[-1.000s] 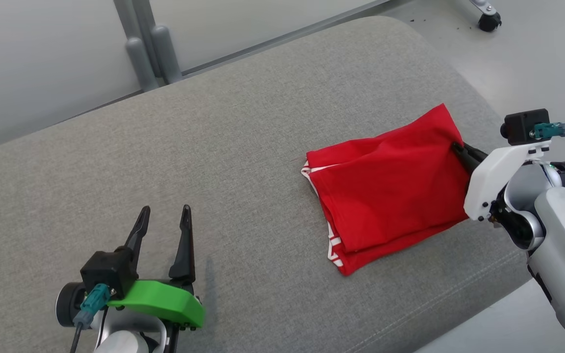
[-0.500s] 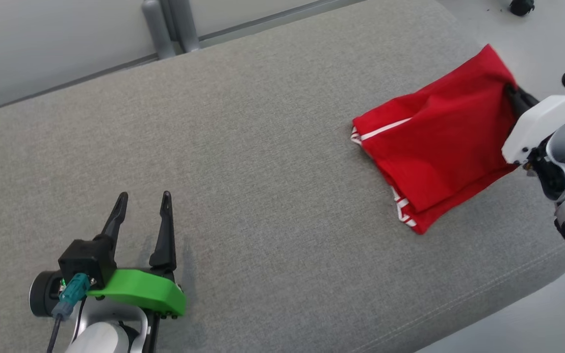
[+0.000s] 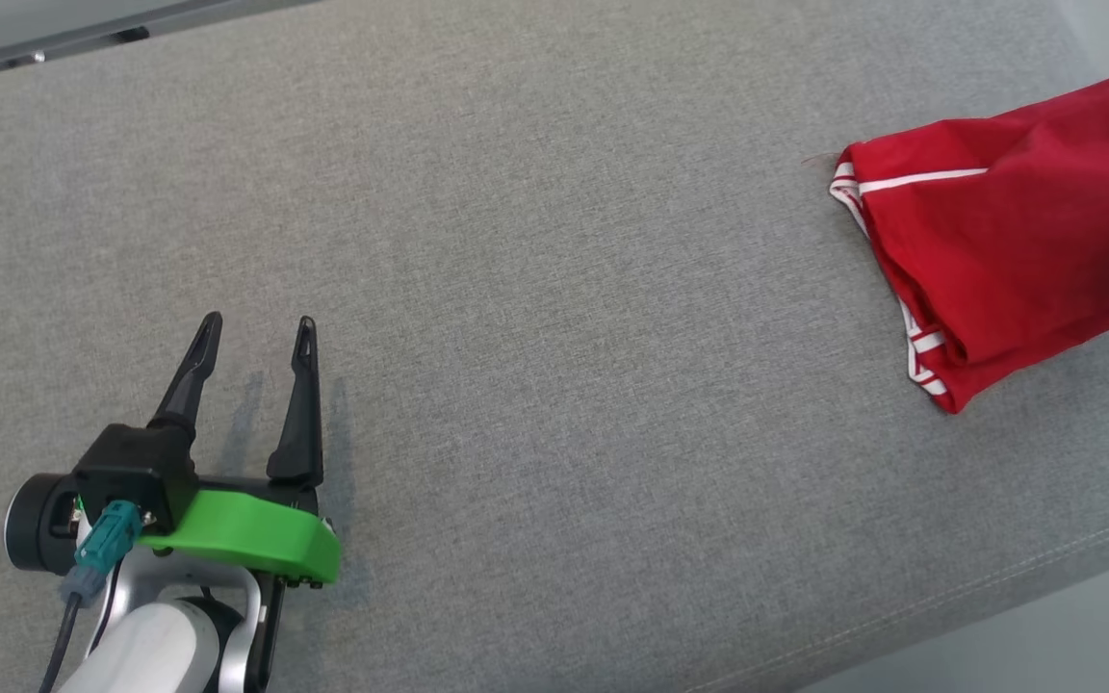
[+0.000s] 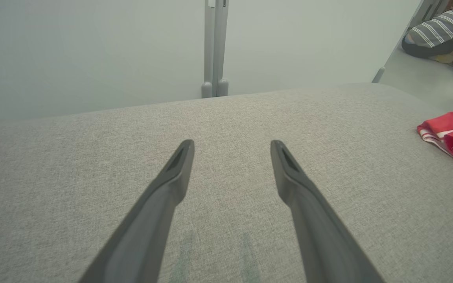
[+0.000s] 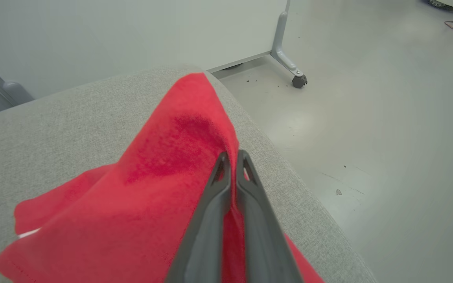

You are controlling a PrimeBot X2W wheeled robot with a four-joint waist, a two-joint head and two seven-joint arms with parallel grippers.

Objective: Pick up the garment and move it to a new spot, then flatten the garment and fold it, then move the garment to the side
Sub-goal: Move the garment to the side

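Final stage, as I judge it: the red garment (image 3: 1007, 250), already folded, lies near the right end of the grey cushion (image 3: 535, 269) with my right gripper (image 5: 232, 157) pinching 1 raised edge, my left gripper (image 3: 258, 322) spread and empty, leaving only the placement aside.

A big soft grey cushion (image 3: 535, 289) has a seam along its front edge. On it, close to its right end, lies a folded red garment (image 3: 1007, 250) with white stripes, one corner lifted up off the grey cloth
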